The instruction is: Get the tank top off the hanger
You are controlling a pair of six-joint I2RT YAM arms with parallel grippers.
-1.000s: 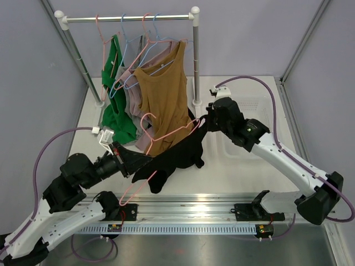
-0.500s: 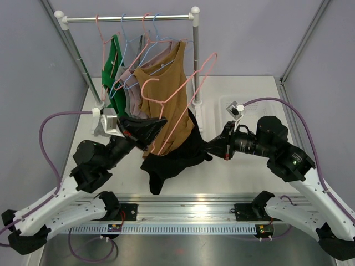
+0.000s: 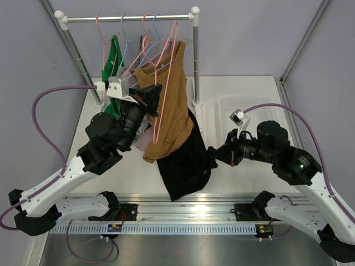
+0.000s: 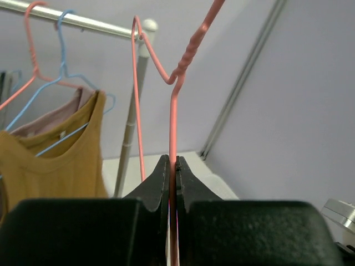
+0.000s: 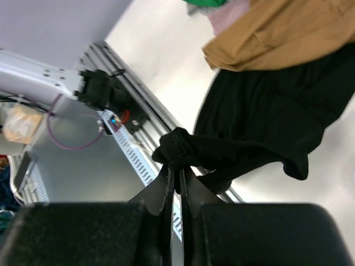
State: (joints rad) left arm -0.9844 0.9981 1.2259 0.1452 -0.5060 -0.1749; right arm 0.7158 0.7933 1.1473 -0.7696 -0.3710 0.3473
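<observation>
My left claw (image 4: 172,164) is clamped tight on the pink hanger (image 4: 173,105), held high by the rack (image 3: 127,18) at the far left, where a mustard top (image 3: 175,105) hangs among others. My right claw (image 5: 176,173) pinches a bunched fold of the black tank top (image 3: 183,163), which hangs below the mustard top. A clear tray (image 3: 227,105) lies on the surface (image 3: 244,86), far right. Since half a second ago the hanger has swung up toward the rail, and the black top hangs longer.
</observation>
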